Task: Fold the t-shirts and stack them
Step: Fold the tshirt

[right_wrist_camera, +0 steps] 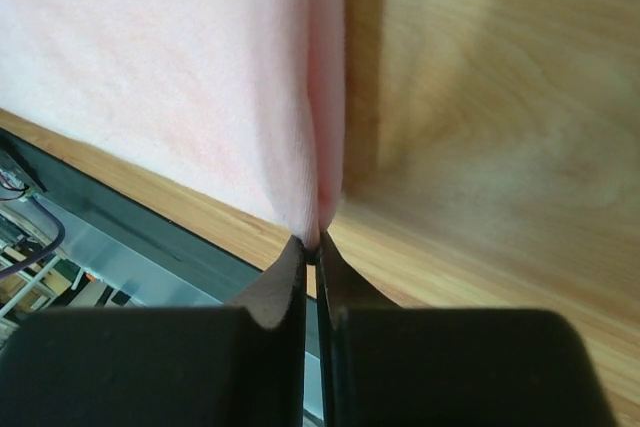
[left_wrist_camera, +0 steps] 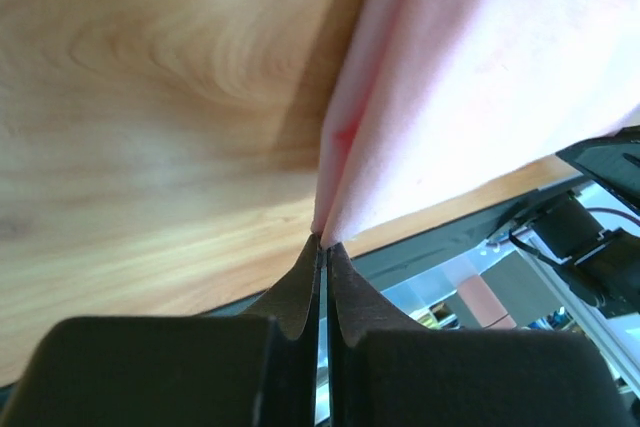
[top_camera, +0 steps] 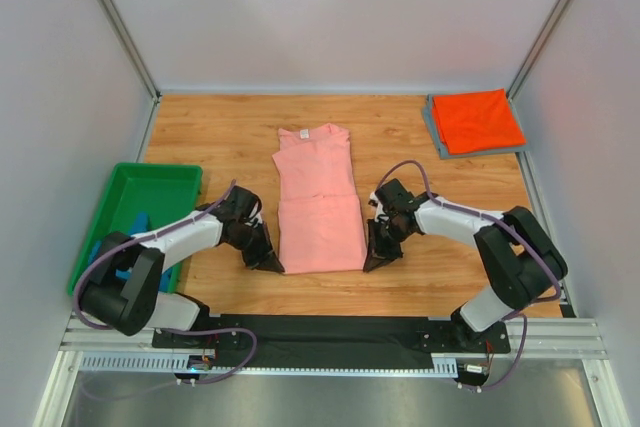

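Left pincer [top_camera: 268, 259] and right pincer [top_camera: 378, 257] pinched the near corners of the pink shirt [top_camera: 318, 197].
It lay partly folded between them; beyond the right pincer an orange shirt [top_camera: 478, 119] sat folded on a grey one [top_camera: 432, 127], so stacking seemingly remained.

Grey t-shirt [top_camera: 434, 133]: largely covered by orange-red t-shirt [top_camera: 477, 120], two o'clock.
Teal-blue t-shirt [top_camera: 138, 222]: partly hidden behind left arm [top_camera: 180, 235], eight o'clock.

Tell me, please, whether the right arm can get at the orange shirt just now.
Probably not yet: the way to the orange shirt looks bare, but the right hand is shut on the pink shirt's near corner.
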